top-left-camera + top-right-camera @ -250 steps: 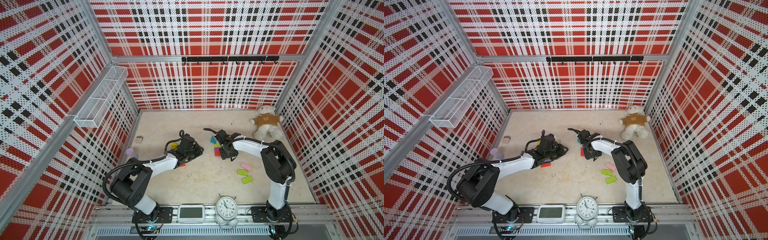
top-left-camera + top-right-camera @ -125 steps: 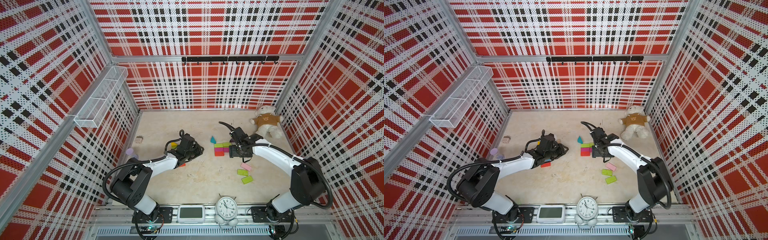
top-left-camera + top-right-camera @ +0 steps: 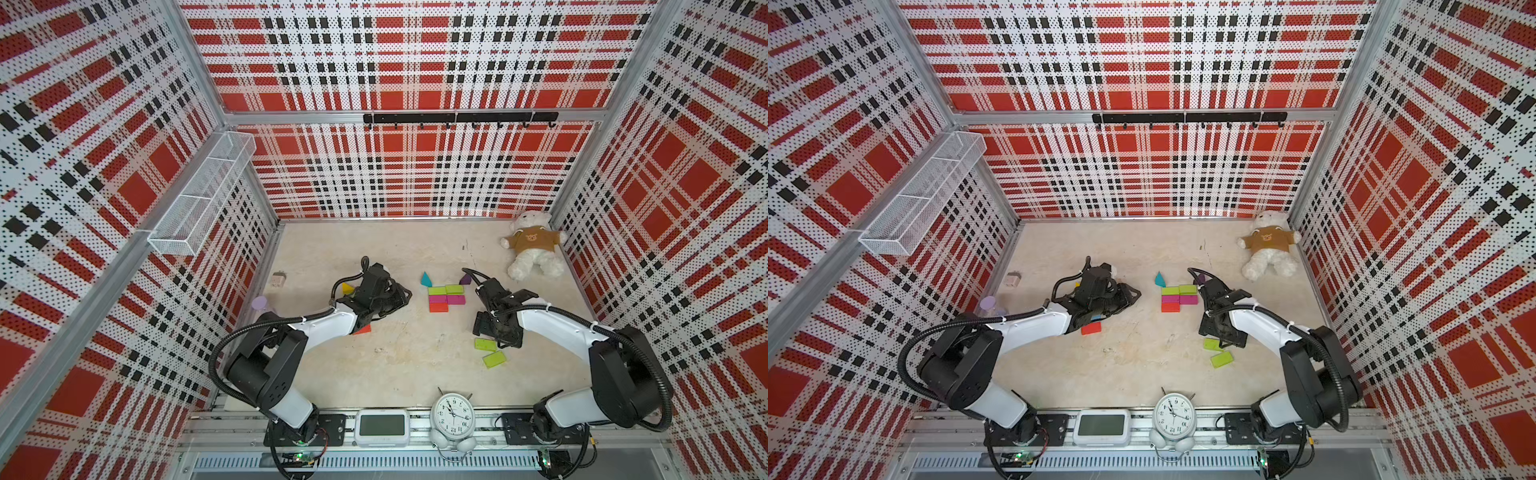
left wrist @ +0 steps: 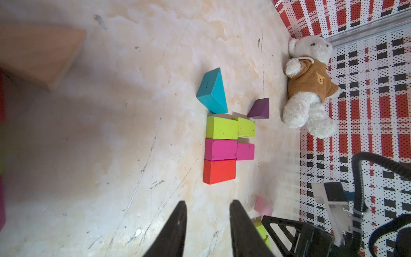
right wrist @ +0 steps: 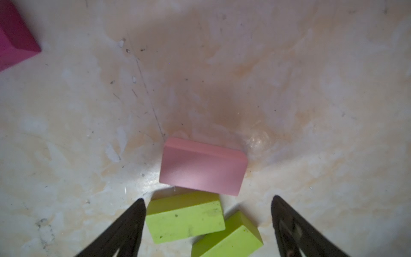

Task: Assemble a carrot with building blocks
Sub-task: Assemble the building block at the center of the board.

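Note:
The building blocks laid together, two lime green (image 3: 446,289), two magenta (image 4: 220,149) and one red (image 4: 219,171), lie mid-table between my arms. A teal triangle (image 3: 426,279) and a purple triangle (image 4: 260,109) lie at their far edge. My right gripper (image 5: 208,200) stands wide open and low over two loose lime blocks (image 5: 185,217), with a pink block (image 5: 202,169) just beyond its tips. It holds nothing. My left gripper (image 4: 206,203) points at the group from the left, open by a narrow gap and empty. A yellow triangle (image 3: 347,287) and a red block (image 3: 363,329) lie by the left arm.
A teddy bear (image 3: 532,249) sits in the far right corner. An alarm clock (image 3: 453,417) and a small screen (image 3: 382,428) stand at the front rail. A beige plug cube (image 3: 279,279) and a pale purple toy (image 3: 259,302) lie by the left wall, under a wire basket (image 3: 199,199).
My right arm has drawn back from the grouped blocks toward the front right, over the loose lime and pink blocks, and its jaws have opened wide. The left arm has stayed put.

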Controlling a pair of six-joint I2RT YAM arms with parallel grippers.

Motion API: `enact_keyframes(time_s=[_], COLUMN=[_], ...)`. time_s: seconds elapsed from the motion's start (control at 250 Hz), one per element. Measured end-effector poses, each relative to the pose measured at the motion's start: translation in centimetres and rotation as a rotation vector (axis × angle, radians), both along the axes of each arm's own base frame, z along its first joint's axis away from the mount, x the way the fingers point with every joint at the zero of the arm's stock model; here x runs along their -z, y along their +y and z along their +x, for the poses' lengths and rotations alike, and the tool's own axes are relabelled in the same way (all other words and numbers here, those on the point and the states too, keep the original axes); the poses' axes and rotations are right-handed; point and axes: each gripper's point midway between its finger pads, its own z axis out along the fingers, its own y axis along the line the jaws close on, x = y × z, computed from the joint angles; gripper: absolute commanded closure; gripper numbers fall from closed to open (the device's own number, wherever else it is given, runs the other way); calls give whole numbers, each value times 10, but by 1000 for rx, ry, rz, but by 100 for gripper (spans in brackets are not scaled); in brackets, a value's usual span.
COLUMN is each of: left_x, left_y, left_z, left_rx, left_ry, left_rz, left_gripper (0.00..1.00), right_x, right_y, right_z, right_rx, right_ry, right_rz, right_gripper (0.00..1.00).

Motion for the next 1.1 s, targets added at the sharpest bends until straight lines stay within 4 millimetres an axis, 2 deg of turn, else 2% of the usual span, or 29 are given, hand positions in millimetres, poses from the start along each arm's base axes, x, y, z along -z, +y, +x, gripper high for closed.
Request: enact_keyframes(time_s=[0.252,0.5,0.592,0.752,0.792,1.096], left_x=[-3,-2,-1,2,2,6], left_y=[4,7,9,11,11,15], left_z=[5,7,7,7,7,6], left_rx=[-8,-14,-16,-20,-20,-26], left_ry=[-9,-9,-5,1,3,9], left_rz=[-16,-20,-20,-19,-20,-17], left_gripper=[63,63,63,63,63,63], right_x=[5,16,21,22,22,21], right_y=[-5,2,4,7,7,25], right_z=[5,13,14,18,21,49], right_rx=[78,83,81,62,62,-122], right_ry=[-27,-20,-10,-10,-14,-19], right_rz=[31,69,74,77,78,86], right_gripper=[23,23,25,49,52,54])
